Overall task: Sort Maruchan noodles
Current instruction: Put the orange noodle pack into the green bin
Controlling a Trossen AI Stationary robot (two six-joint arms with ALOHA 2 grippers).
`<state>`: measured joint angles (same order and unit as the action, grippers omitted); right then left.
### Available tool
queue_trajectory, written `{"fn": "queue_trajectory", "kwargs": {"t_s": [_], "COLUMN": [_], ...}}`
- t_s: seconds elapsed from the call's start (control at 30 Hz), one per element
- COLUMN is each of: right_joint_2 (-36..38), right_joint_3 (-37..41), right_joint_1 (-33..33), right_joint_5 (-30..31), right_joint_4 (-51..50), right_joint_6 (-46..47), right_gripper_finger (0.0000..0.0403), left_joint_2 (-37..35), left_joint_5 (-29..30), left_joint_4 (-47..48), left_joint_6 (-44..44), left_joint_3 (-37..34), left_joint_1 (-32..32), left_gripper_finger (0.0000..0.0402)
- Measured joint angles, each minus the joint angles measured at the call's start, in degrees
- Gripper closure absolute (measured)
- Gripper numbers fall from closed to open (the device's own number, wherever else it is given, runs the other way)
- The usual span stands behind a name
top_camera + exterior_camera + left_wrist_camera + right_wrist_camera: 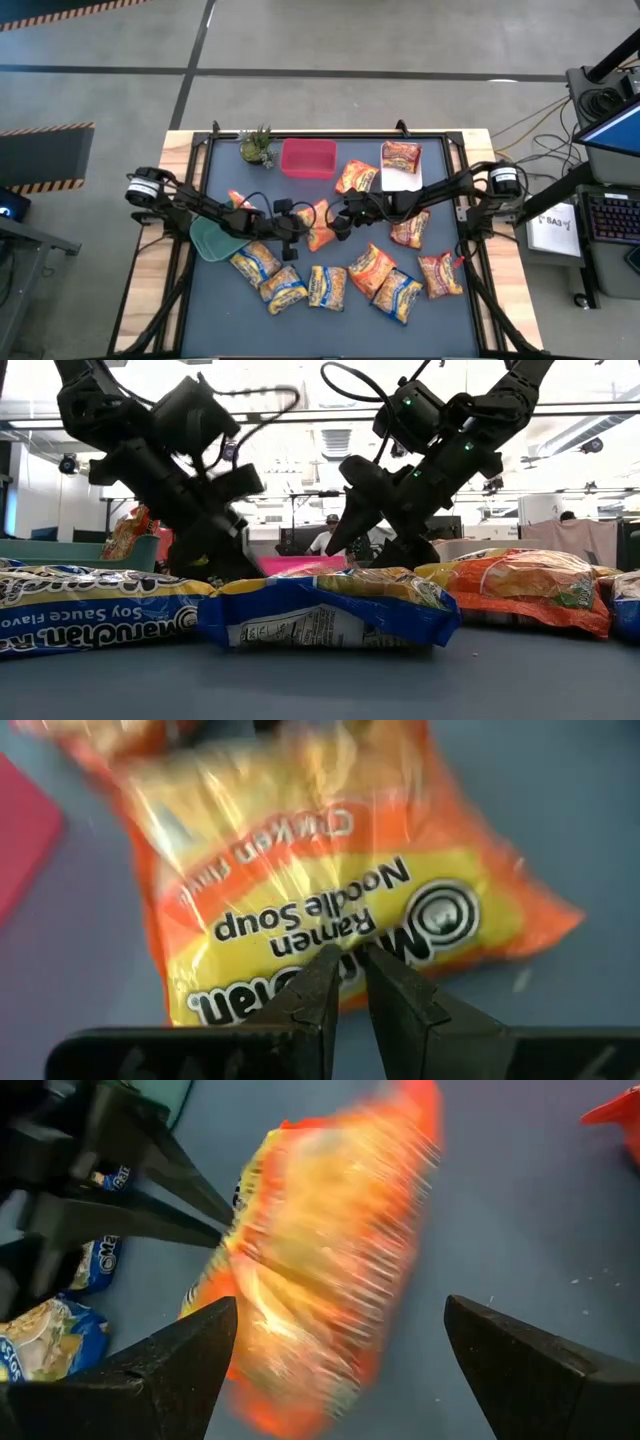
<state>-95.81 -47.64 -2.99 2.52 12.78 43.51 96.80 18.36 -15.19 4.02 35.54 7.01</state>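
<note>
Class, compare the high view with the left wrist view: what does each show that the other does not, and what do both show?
Only the high view shows the green plant, the teal bin, the blue-and-yellow packets and the right end effector. Only the left wrist view shows the packet's printed "Ramen Noodle Soup" wording. Both share the red bin, the orange packet and the left end effector, shut on its edge.

Blue-and-yellow noodle packet (pixel 325 615) on desk (pixel 400 680), foreground, below both arms' jaws; orange packet (pixel 520 588) beside it; teal bin (pixel 70 550) beyond; person (pixel 325 538) behind.
</note>
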Motion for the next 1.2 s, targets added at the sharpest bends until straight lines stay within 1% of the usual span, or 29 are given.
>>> {"fn": "queue_trajectory", "kwargs": {"t_s": [0.13, 0.53, 0.63, 0.77, 0.97, 1.2], "right_joint_2": [0.0, -0.6, -1.7, -2.6, -2.6, -2.6], "right_joint_3": [0.0, 0.0, 0.0, 0.1, 0.1, 0.1], "right_joint_1": [-0.3, -0.8, -1.0, -1.3, -1.6, -1.7], "right_joint_5": [0.0, -1.1, -1.1, -1.5, -1.6, -2.5], "right_joint_4": [0.1, 2.6, 2.6, 3.0, 3.0, 3.2], "right_joint_6": [0.1, 0.1, 0.2, 0.4, 0.3, 0.4], "right_gripper_finger": [0.0055, 0.0053, 0.0053, 0.0053, 0.0055, 0.0055], "left_joint_2": [0.1, 0.0, -1.4, -3.1, -3.0, 0.6], "left_joint_5": [-0.4, -0.5, -2.6, -3.7, -2.8, -2.3], "left_joint_4": [3.1, 3.2, 3.6, 1.6, -2.0, -2.1], "left_joint_6": [2.0, 2.6, 2.5, 1.1, -1.4, 0.0], "left_joint_3": [0.0, 0.0, 0.0, 0.7, 0.7, 0.0], "left_joint_1": [0.0, 0.1, 0.5, 0.9, 0.5, -0.2], "left_gripper_finger": [0.0365, 0.0365, 0.0365, 0.0365, 0.0365, 0.0365]}}
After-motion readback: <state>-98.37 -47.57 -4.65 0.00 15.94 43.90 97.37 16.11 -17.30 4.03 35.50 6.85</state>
